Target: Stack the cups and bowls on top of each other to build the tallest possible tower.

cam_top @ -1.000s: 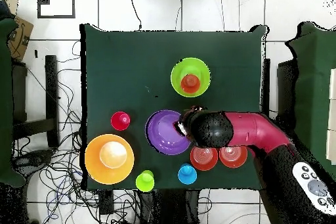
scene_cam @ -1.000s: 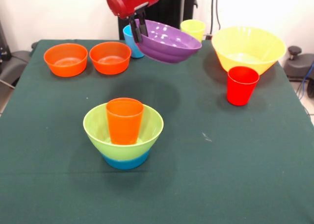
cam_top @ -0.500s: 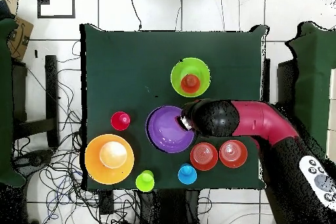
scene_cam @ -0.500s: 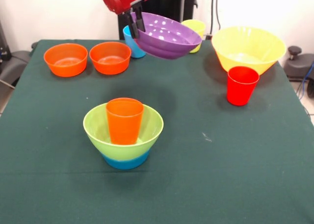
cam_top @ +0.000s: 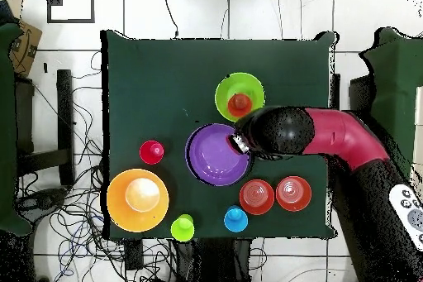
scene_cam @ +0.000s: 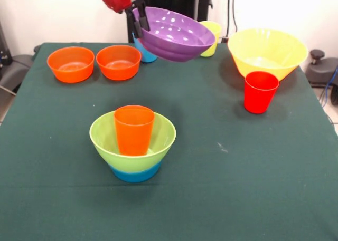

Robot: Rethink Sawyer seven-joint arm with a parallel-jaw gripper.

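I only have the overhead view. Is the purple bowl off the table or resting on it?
Observer: Off it. From the front, the purple bowl hangs above the table, tilted, with the claw shut on its rim.
Operator: Anything under the lime green bowl? I see only the cup inside.
Observer: Yes. The lime green bowl sits on a small blue bowl that shows beneath it.
Operator: Is the orange cup upright?
Observer: Yes. The orange cup stands upright, its top slightly above the green bowl's rim.
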